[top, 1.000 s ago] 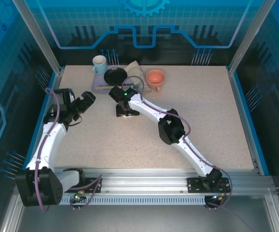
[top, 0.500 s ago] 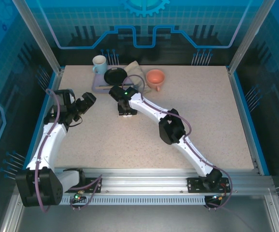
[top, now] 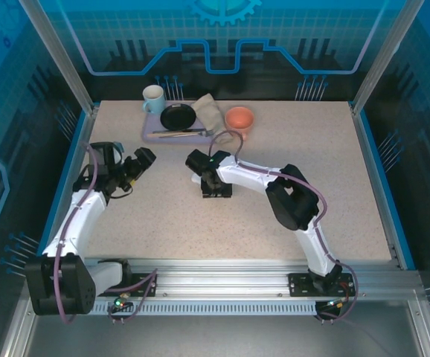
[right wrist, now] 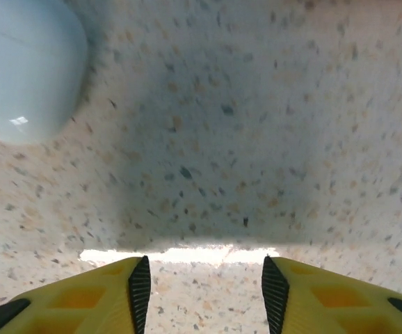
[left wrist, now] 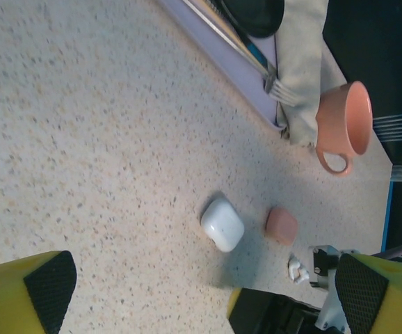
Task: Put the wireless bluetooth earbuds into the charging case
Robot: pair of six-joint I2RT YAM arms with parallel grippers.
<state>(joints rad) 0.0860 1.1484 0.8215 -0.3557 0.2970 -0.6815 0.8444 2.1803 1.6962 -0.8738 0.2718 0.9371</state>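
Observation:
In the left wrist view a closed white charging case (left wrist: 222,224) lies on the speckled table, with a closed salmon-pink case (left wrist: 282,225) just right of it. A pair of tiny white earbuds (left wrist: 298,268) rests a little nearer, beside the right arm's dark head. My left gripper (left wrist: 204,296) is wide open and empty, hovering left of the cases (top: 137,163). My right gripper (top: 215,187) points down at the table. Its jaws stand apart over bare tabletop (right wrist: 206,292), and the white case (right wrist: 27,62) sits ahead to the left.
At the back stands a lavender tray (top: 149,135) with a black plate (top: 176,117), a fork and a beige cloth (top: 209,113). A light-blue mug (top: 154,97) and a salmon cup (top: 239,119) flank it.
My right arm has swung its gripper nearer and to the right, with the elbow moving right. The left gripper has shifted slightly right.

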